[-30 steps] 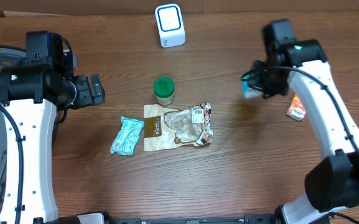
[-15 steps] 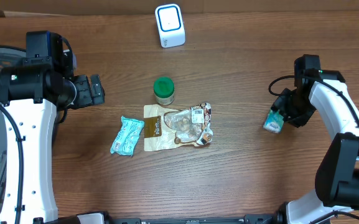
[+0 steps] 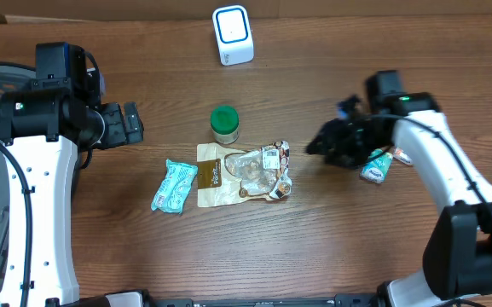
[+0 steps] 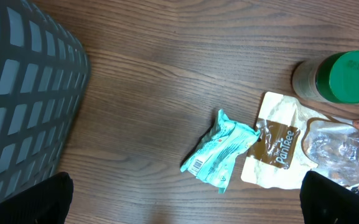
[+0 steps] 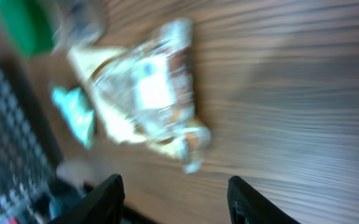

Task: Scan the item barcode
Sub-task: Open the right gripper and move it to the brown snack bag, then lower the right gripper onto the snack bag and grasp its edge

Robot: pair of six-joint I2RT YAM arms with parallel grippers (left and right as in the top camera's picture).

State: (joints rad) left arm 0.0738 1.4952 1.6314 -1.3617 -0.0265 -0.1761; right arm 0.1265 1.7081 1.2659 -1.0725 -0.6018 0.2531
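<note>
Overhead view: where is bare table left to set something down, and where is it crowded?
Bare wood: between the scanner and the right arm, and the near strip below the pouch. Crowded at centre, where jar, teal packet and pouch sit close together.

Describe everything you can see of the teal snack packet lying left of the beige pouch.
The teal packet is a small crinkled wrapper that looks like plastic film. It lies flat on the wooden table, set at a slant. A white barcode patch shows face up at its lower end. Its upper end meets the edge of the beige pouch; nothing else touches it.
</note>
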